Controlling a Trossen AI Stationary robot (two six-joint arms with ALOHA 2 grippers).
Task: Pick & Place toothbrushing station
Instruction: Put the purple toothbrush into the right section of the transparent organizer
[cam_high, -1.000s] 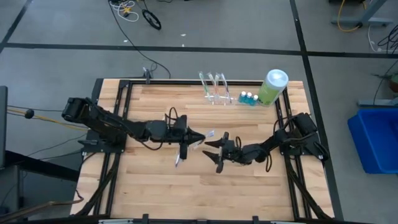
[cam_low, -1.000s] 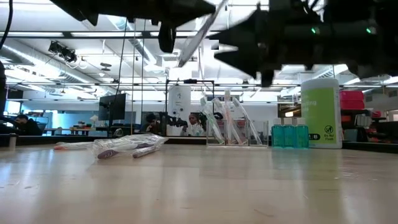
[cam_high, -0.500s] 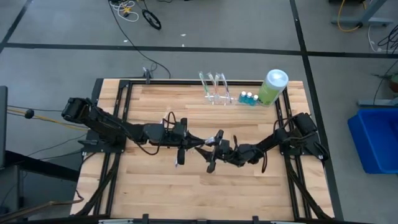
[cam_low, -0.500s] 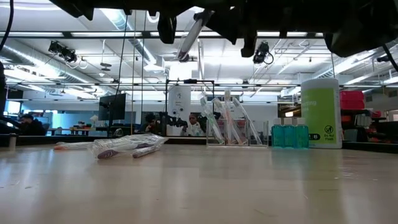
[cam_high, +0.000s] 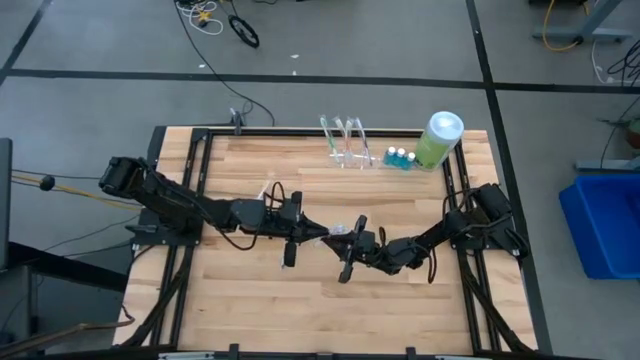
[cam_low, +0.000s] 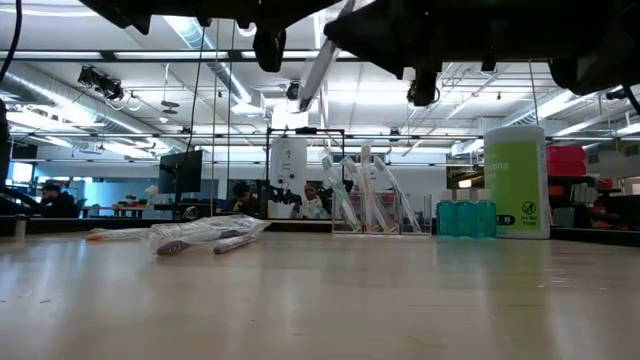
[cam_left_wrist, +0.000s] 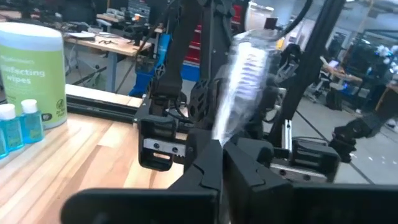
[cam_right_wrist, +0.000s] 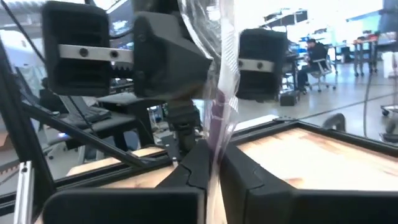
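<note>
Overhead, my left gripper (cam_high: 318, 233) and my right gripper (cam_high: 345, 240) meet nose to nose over the middle of the table (cam_high: 250, 300), both raised off the wood. A wrapped toothbrush (cam_high: 338, 231) bridges the two. The toothbrushing station (cam_high: 346, 141), a clear rack with slim brushes standing in it, sits at the far edge, well apart from both grippers, just beside the small blue bottles (cam_high: 399, 158) and the green bottle (cam_high: 438, 139).

From table height, both arms hang as dark shapes along the top of the picture, and the wrapped toothbrush (cam_low: 322, 66) slants down between them in the air. More wrapped brushes (cam_low: 205, 235) lie flat on the wood off to one side. The station (cam_low: 365, 205) stands upright at the back, next to the blue bottles (cam_low: 463, 216) and the green bottle (cam_low: 516, 181).

From my left wrist, my fingers are closed together on the clear wrapper (cam_left_wrist: 239, 81), the bristle end pointing away towards my right arm. I judge this grip keeps the packet steady for the other gripper.

From my right wrist, my fingers are likewise pressed together on the wrapper (cam_right_wrist: 219, 93), which rises between them towards my left gripper (cam_right_wrist: 186, 56). Two clamps on one sleeve suggest a handover or pulling the wrapping off; I cannot tell which.
</note>
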